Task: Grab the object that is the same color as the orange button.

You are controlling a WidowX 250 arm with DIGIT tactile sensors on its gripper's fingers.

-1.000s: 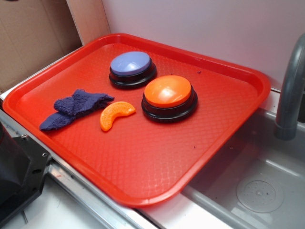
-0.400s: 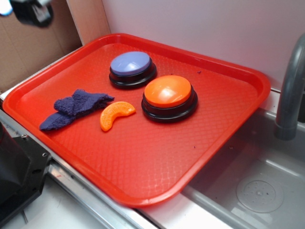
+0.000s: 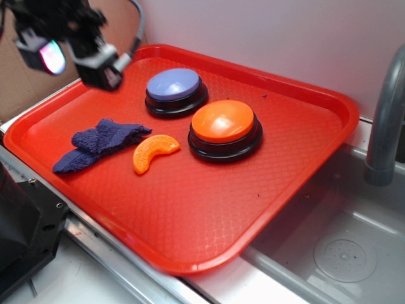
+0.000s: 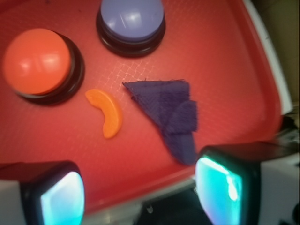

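Since the earlier exterior pictures the arm has come into view: a second ago there was none, shortly after only a dark blurred part showed at the top left corner, and now the hand [image 3: 69,54] hangs above the far left corner of the red tray [image 3: 297,164]. Nothing on the tray has shifted.

The hand stands open. In the wrist view its two fingers [image 4: 225,185], with pale glowing pads, sit wide apart at the bottom edge, and nothing lies between them or touches them.

The orange segment [image 3: 154,152] lies flat on the tray, just beside the orange button [image 3: 224,128] on its left, close to it but not touching. The dark blue cloth [image 3: 98,142] lies crumpled left of the segment, its near corner close to the crescent's upper tip. The lavender button [image 3: 175,90] stands behind the orange button, farther from the segment. In the wrist view the segment [image 4: 106,111] shows between the orange button [image 4: 41,65] and the cloth [image 4: 171,115], above the gap between the fingers.

The hand is blurred in the exterior view, but its fingers can be told apart there. The wrist view cuts both fingers off at the frame's bottom edge. A grey faucet [image 3: 386,120] at the right is cropped by the frame, beside a sink basin [image 3: 329,247].
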